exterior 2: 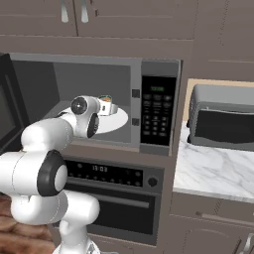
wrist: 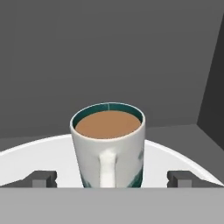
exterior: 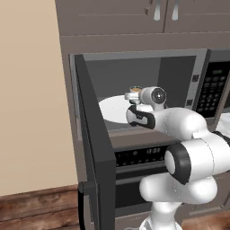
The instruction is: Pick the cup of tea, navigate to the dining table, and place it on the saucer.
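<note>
Standing upright on the white turntable (wrist: 183, 164) inside the microwave (exterior 2: 94, 74), the cup of tea (wrist: 108, 144) is sitting directly ahead of the gripper (wrist: 112, 178), centred between its two finger tips (wrist: 41, 178) with its handle facing the hand. The jaws are spreading wide open, one tip showing on each side of the cup with bare plate between tip and cup wall, so nothing is being gripped. Brown liquid is filling the cup nearly to its teal rim. In the left base view the cup (exterior: 134, 93) is peeking out just beyond the wrist, near the back edge of the turntable (exterior: 112, 108). The microwave door (exterior: 92, 148) is hanging open at the left edge of the cavity, beside the reaching arm. A control panel (exterior 2: 156, 111) is lining the right edge of the microwave, an oven (exterior 2: 114, 198) is sitting below it, and a toaster oven (exterior 2: 223, 119) is resting on the marble counter (exterior 2: 208, 171) to the right.
</note>
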You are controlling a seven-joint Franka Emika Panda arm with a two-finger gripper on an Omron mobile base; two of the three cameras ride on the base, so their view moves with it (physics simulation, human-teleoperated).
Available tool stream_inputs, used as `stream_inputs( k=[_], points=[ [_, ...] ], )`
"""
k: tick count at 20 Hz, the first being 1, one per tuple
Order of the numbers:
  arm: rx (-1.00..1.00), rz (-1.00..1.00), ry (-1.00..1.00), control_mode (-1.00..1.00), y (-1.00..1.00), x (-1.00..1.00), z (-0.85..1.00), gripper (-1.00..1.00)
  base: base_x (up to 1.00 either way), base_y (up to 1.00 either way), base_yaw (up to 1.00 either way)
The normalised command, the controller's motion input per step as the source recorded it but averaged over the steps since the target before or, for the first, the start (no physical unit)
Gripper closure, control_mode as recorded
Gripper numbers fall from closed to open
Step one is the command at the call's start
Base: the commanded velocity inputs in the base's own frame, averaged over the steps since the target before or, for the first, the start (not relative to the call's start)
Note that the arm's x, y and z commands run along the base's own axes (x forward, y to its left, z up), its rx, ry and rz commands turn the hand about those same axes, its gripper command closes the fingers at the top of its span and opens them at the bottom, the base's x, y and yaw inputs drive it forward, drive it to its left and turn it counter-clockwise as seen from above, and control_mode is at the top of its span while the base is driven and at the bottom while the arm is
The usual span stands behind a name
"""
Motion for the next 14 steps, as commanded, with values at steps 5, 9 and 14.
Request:
stream_inputs(
  k=[5,9,14],
  points=[
    [0.0,0.0,0.0,-1.0,0.0,0.08,-0.02,-1.0,0.0,0.0,0.0],
    [0.0,0.0,0.0,-1.0,0.0,0.05,-0.1,-1.0,0.0,0.0,0.0],
    [0.0,0.0,0.0,-1.0,0.0,0.05,-0.1,-1.0,0.0,0.0,0.0]
  ],
)
